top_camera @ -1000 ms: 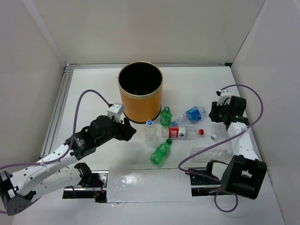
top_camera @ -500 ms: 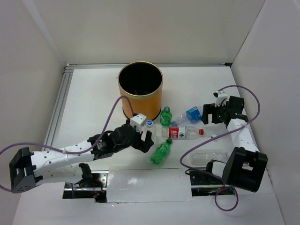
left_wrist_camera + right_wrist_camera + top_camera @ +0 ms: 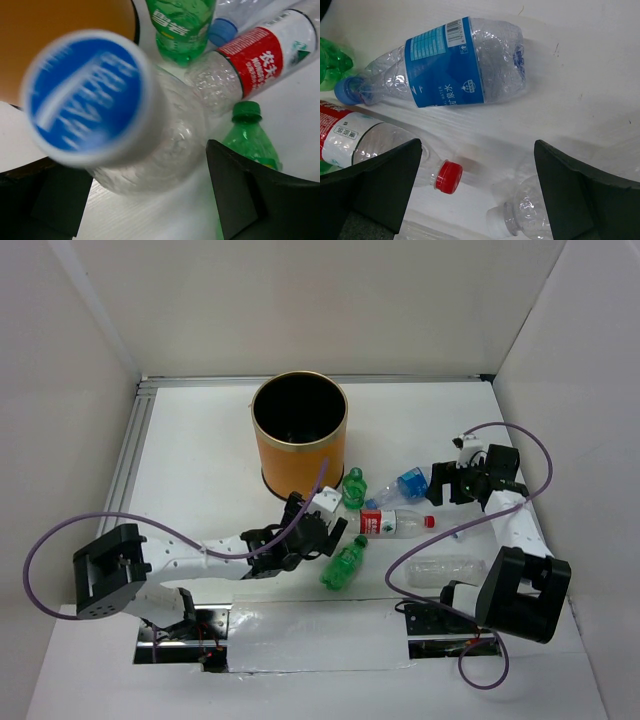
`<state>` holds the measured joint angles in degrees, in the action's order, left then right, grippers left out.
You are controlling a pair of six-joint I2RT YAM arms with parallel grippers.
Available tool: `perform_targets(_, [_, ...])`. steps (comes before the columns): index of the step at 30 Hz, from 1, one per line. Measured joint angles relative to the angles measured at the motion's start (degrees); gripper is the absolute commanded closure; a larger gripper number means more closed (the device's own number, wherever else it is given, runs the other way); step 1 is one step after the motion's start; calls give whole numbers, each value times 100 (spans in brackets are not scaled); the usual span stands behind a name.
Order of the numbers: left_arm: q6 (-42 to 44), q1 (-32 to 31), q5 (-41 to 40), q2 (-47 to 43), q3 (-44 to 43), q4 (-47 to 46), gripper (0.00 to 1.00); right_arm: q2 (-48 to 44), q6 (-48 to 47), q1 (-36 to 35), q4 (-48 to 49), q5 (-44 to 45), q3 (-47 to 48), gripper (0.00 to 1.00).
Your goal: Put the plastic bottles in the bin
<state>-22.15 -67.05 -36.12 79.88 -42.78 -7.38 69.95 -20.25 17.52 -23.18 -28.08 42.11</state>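
A clear bottle with a blue cap (image 3: 85, 95) stands upright between the open fingers of my left gripper (image 3: 145, 200); its right finger (image 3: 250, 195) is clear of the bottle. From above, the left gripper (image 3: 322, 532) sits just in front of the orange bin (image 3: 298, 435). Beside it are an upright green bottle (image 3: 353, 488), a lying green bottle (image 3: 343, 562) and a red-labelled bottle (image 3: 395, 523). My right gripper (image 3: 480, 190) hangs open over the table. A blue-labelled bottle (image 3: 455, 65) lies beyond it, and a red cap (image 3: 448, 176) and a white-capped clear bottle (image 3: 530, 212) lie between its fingers.
A flattened clear bottle (image 3: 445, 568) lies near the right arm's base. White walls close the table on three sides, with a metal rail (image 3: 125, 470) along the left. The bin's orange side (image 3: 65, 20) is close behind the blue-capped bottle.
My left arm has stretched right to the blue-capped bottle and its jaws have opened. My right gripper has shifted left toward the blue-labelled bottle and opened.
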Motion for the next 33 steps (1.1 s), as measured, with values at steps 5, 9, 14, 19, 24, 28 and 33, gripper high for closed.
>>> perform_targets(5, [118,0,-409,85,-66,-197,28,31,-33,0,-2,-79,0,2])
perform_targets(9, [225,0,-560,83,-164,-350,83,33,-133,0,-4,-227,0,14])
perform_targets(14, [474,0,-501,-149,-448,-247,100,59,-372,0,-52,-546,0,28])
perform_targets(19, [896,0,-136,-754,-1261,-120,100,76,-835,0,-315,-1040,11,21])
perform_targets(24, [1460,282,278,-1097,-2535,-271,100,-55,-1652,-48,-531,-1816,22,20])
perform_targets(28, [1792,1110,442,-1064,-3250,-667,100,-232,-2131,-345,-538,-2371,22,21])
perform_targets(33, [2020,2256,369,-514,-3891,-881,98,-210,-2291,-1252,-479,-2677,179,15])
